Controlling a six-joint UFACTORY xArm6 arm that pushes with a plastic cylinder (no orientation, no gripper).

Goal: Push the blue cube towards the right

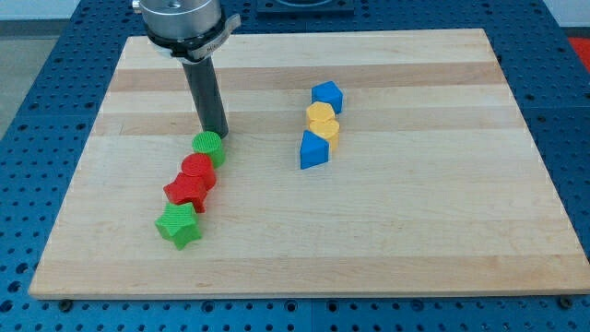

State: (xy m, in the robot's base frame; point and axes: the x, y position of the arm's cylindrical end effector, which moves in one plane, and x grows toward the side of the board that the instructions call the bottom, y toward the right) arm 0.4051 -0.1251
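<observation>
At view's left | my tip (215, 135) touching green cylinder (208, 145) | blue cube (326, 95) well apart

Our arm's mount (182, 20) is cut off by the view's top edge at 12 o'clock, so we see only its lower rim. The 2 yellow blocks (323, 123) press together, and the back one is a hexagon, the front one looks like a heart.

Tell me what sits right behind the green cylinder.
My tip stands just behind the green cylinder, toward the view's top. The cylinder hides the exact contact, so touching cannot be confirmed.
</observation>
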